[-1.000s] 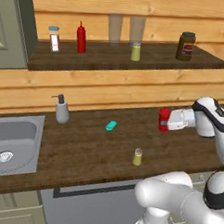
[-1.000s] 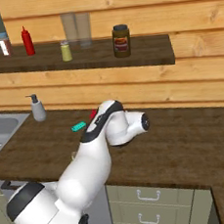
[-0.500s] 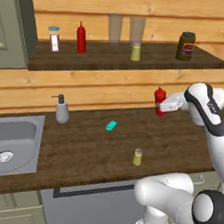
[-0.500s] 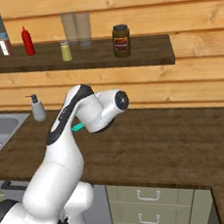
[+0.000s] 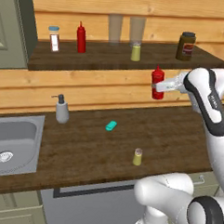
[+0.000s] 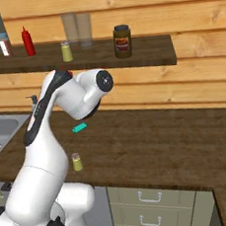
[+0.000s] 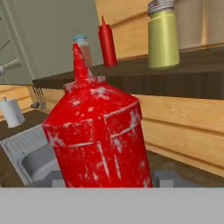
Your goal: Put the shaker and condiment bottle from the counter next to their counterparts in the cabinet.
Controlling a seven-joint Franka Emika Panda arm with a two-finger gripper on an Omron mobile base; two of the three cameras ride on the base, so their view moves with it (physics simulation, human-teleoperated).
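My gripper (image 5: 164,86) is shut on the squat red condiment bottle (image 5: 157,82), holding it upright in the air just below the front edge of the cabinet shelf (image 5: 102,60). In the hand view the bottle (image 7: 100,131) looms between the fingertips of the gripper (image 7: 107,177). The yellow-olive shaker (image 5: 137,157) stands on the counter near its front edge, also visible beside the arm as shaker (image 6: 77,162). On the shelf stand the counterparts: a slim red bottle (image 5: 81,38) at the left and a yellow-green shaker (image 5: 135,52) in the middle.
A blue-lidded clear jar (image 5: 54,38), two glasses (image 5: 123,28) and a dark jar (image 5: 186,45) share the shelf. A grey-green door (image 5: 11,25) flanks it at the left. On the counter are a soap dispenser (image 5: 62,109), a teal item (image 5: 111,126) and the sink (image 5: 9,145).
The arm has raised the condiment bottle from just above the counter to shelf height and carried it leftward. The bottle stayed upright in the grip.
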